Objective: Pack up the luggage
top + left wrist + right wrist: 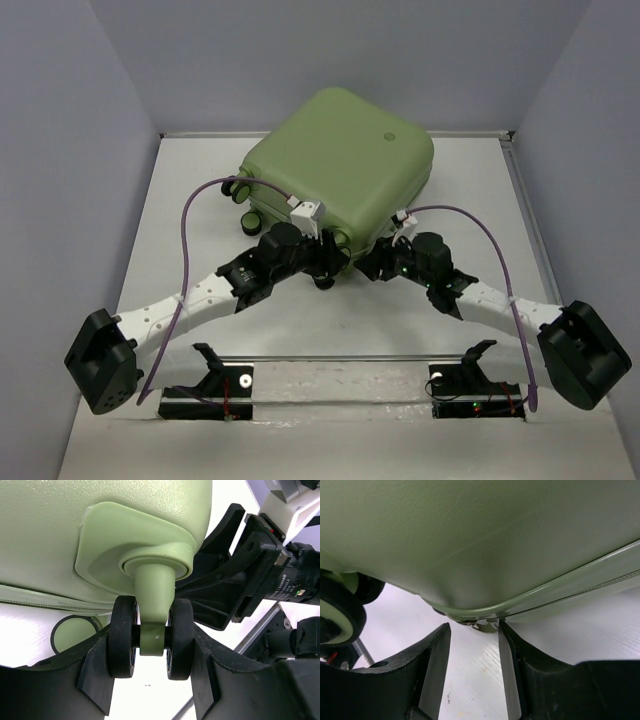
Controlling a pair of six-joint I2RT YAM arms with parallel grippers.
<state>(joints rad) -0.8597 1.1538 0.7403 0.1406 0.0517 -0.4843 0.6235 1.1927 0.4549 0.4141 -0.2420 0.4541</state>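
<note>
Lying closed on table (180,200): luggage (340,160), contents hidden.

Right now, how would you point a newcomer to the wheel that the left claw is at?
Find the green suitcase at the far middle of the table, broad side up. Follow its wheeled edge to the corner nearest the arms: the wheel, twin black discs on a green stem, sits between the fingers of the left claw. The other wheels, further left, have no claw near.
</note>
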